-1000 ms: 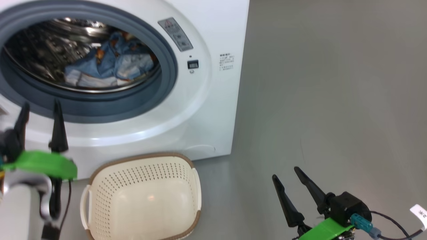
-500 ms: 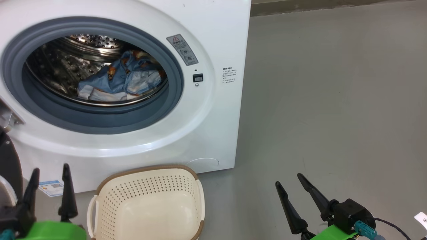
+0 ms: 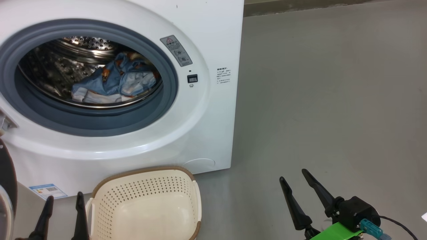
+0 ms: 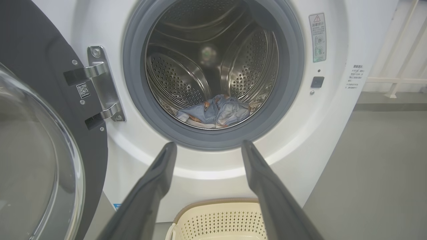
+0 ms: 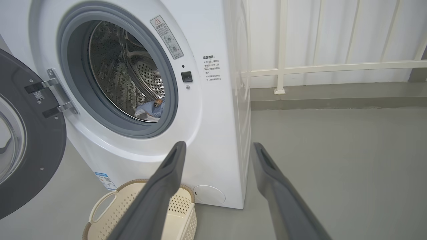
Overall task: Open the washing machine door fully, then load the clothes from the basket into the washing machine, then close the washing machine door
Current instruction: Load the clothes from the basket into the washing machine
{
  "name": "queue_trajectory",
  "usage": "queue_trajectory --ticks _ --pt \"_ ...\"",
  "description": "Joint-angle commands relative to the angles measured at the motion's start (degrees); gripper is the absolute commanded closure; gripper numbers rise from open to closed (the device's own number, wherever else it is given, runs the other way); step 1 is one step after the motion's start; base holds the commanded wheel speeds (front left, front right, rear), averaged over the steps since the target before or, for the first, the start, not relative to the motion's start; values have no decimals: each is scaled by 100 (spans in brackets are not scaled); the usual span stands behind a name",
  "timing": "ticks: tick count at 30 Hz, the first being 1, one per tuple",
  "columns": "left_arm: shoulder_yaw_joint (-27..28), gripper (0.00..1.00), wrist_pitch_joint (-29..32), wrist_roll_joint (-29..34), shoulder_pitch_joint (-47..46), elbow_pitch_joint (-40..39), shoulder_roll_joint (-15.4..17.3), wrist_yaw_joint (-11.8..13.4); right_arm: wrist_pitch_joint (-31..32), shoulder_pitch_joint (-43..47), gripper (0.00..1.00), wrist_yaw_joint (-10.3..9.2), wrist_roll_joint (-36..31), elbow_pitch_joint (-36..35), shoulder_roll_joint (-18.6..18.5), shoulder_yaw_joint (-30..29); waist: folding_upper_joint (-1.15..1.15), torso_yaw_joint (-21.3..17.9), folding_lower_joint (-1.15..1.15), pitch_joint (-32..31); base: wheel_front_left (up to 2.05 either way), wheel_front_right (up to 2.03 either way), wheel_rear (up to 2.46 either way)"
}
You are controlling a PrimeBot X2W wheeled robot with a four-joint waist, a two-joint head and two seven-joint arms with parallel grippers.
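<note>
The left gripper (image 3: 64, 200) and right gripper (image 3: 293, 175) gape empty; the left wrist view adds the washing machine door (image 4: 33, 50) and its steel hinge (image 4: 103, 83).

Smooth grey floor (image 3: 333, 100); white wall (image 5: 300, 33) behind white railing (image 5: 333, 67); grey skirting (image 5: 333, 103) at base.

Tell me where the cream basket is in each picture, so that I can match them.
Head view: the basket is at the bottom edge, left of centre, before the washing machine.
Left wrist view: the basket is bottom centre, between the left claw's fingers.
Right wrist view: the basket is bottom left, partly behind the right claw.
Shared landmark: the grey warning sticker, right of the drum opening.
</note>
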Motion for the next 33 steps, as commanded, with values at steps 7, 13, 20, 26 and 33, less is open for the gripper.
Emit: queue_trajectory --ticks 7,13,20,26,33 --pt "195 0 -10 86 172 -326 -14 206 -27 24 0 9 -97 -233 19 -4 0 -26 0 -61 0 0 0" --pt "197 0 -13 177 264 -388 -40 371 -27 31 0 9 -140 -266 27 -70 0 -14 0 -65 0 0 0" --pt "216 0 -22 180 297 -421 -32 411 -27 32 0 9 -179 -297 53 -172 0 -5 0 -86 0 0 0" --pt "222 0 -28 153 337 -392 -42 417 -27 69 0 9 -217 -318 75 -232 0 -5 0 -111 0 0 0" --pt "222 0 -33 137 338 -348 -42 420 -27 97 0 9 -232 -303 84 -227 0 0 0 -136 0 0 0"
